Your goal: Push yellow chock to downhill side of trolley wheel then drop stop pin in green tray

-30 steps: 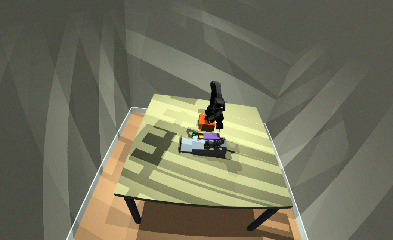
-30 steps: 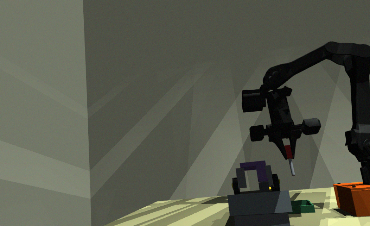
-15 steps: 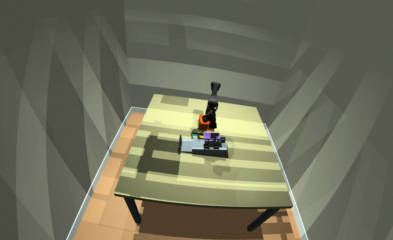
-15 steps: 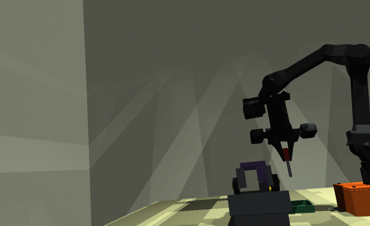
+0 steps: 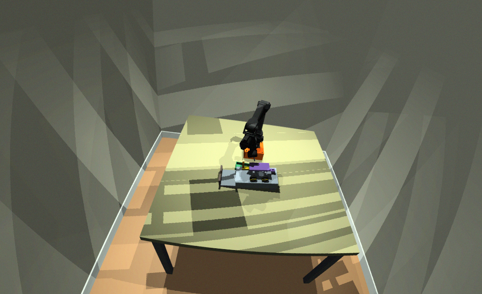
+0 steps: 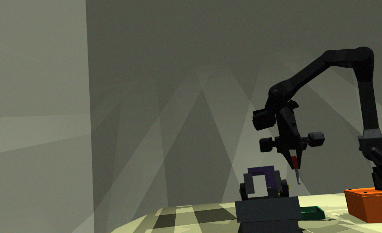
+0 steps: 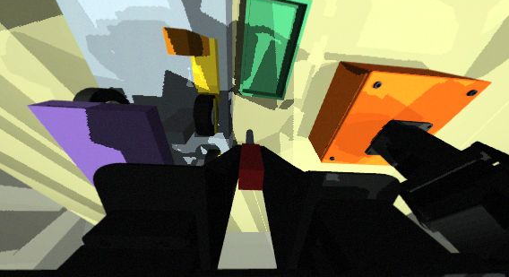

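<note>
Striped light is cast over the table (image 5: 272, 215) (image 6: 181, 215) (image 7: 264, 117). Beside the ramp (image 5: 257, 185) (image 6: 267, 209) (image 7: 134, 39), the stop pin (image 5: 254, 159) (image 6: 294, 162) (image 7: 251, 166) is gripped, shank down, in the gripper (image 6: 294, 167) (image 7: 250, 150). Beyond it, alongside the ramp, the green tray (image 5: 238, 166) (image 6: 314, 216) (image 7: 283, 96) must be reached.

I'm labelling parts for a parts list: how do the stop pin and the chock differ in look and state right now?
The stop pin has a red head; the chock has an orange handle and yellow body. The pin hangs in the gripper's grasp; the chock stands on the ramp, ungripped.
</note>
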Tool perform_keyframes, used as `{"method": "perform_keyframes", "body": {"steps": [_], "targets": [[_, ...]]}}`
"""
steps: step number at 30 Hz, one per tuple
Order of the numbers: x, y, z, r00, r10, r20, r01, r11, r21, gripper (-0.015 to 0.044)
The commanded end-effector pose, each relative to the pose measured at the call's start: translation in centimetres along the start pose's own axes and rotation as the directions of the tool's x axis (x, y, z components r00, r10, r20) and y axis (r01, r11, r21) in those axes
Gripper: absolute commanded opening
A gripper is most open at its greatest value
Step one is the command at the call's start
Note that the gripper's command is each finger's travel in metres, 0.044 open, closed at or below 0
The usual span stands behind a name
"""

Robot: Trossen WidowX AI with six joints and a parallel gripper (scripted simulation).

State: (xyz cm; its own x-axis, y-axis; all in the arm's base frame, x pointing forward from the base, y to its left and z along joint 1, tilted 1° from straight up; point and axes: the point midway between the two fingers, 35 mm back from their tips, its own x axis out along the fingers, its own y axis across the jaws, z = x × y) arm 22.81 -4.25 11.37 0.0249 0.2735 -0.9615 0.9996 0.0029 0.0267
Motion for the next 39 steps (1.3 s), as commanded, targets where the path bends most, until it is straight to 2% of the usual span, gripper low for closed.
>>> {"method": "perform_keyframes", "body": {"steps": [1, 11, 17, 28, 39], "targets": [[-0.2, 0.0, 1.6, 1.000, -0.003, 0.003, 0.003, 1.000, -0.004, 0.0000], [-0.8, -0.1, 5.4, 1.000, -0.004, 0.007, 0.004, 1.000, -0.004, 0.0000], [-0.8, -0.1, 5.6, 1.000, -0.002, 0.011, 0.002, 1.000, 0.016, 0.0000], [-0.8, -0.2, 5.4, 0.997, 0.015, 0.071, -0.037, 0.942, 0.334, 0.0000], [-0.7, -0.2, 5.2, 0.991, 0.018, 0.130, -0.095, 0.781, 0.617, 0.0000]]}}
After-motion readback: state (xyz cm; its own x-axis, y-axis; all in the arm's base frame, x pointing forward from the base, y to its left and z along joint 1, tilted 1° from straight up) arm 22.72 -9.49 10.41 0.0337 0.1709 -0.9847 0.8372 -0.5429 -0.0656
